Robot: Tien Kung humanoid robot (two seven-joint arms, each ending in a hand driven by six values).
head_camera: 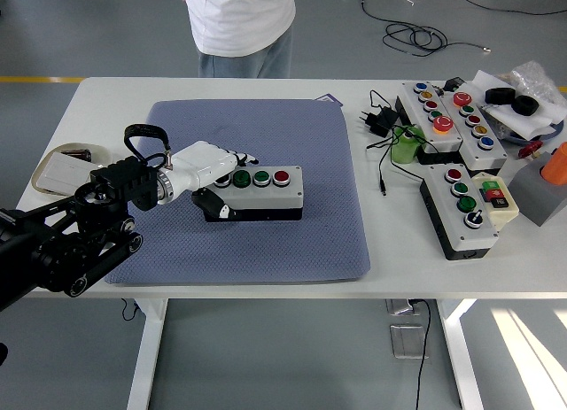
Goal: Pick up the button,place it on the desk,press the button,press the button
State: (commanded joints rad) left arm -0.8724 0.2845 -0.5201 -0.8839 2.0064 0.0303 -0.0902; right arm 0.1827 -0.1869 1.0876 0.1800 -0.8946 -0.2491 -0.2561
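Fingers (232, 158) of my left hand (205, 166) are opened at the left end of the button box (257, 193), thumb at its front side, letting it go. It is a grey box with a black base, carrying two green buttons and one red on top, and it lies flat on the blue mat (266, 242), roughly at the mat's middle. That mat covers the left-centre of the white table (221, 87). More button boxes (461, 211) and cables sit near the table's right edge, and a small white tray (62, 169) near the left edge. At the far edge stands a person (241, 25) in a white shirt.
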